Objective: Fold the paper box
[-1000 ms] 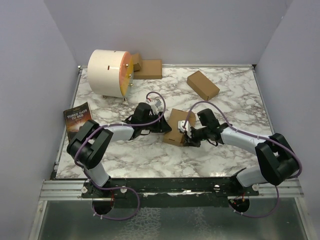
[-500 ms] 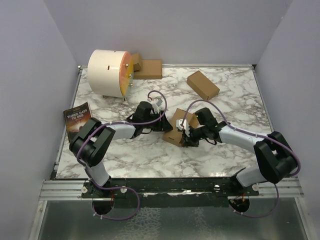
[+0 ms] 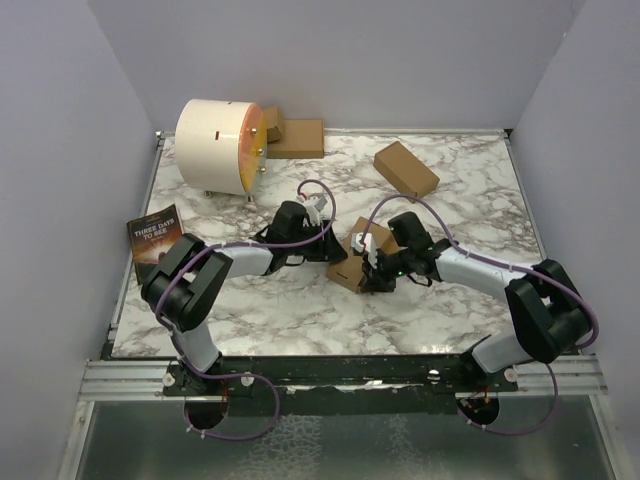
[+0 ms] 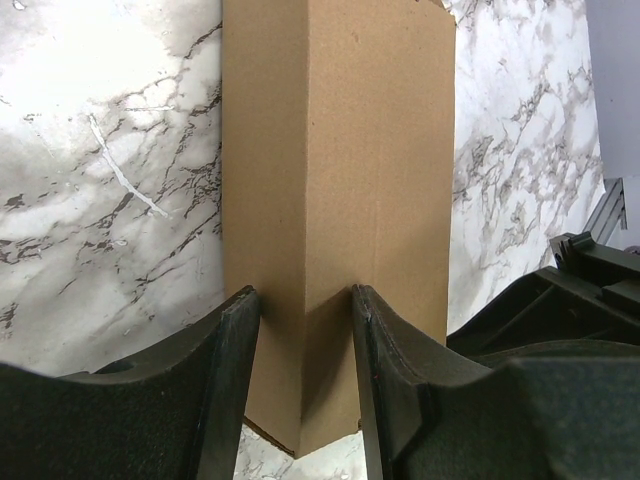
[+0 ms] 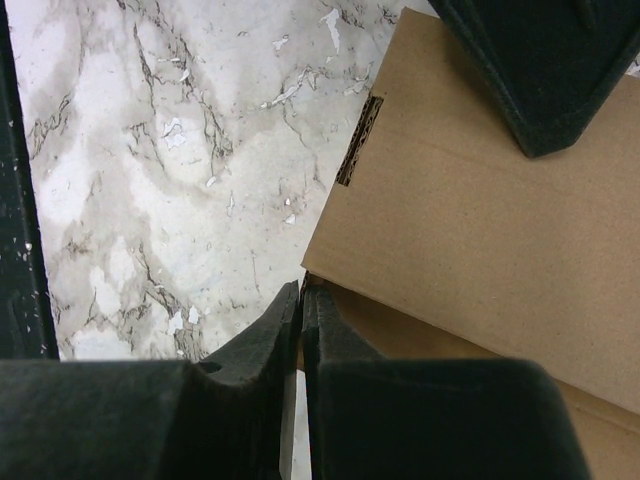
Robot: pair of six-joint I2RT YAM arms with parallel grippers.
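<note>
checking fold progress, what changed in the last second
Both arms edged inward: the left gripper slightly right, the right gripper slightly left and farther from its base. Both kept hold of the box, which turned a little clockwise. Drum, book and far box stayed put.

white drum [image 3: 215,145] rear-left | book [image 3: 152,243] left edge | closed carton [image 3: 406,170] rear-right | marble table [image 3: 480,205]
</note>
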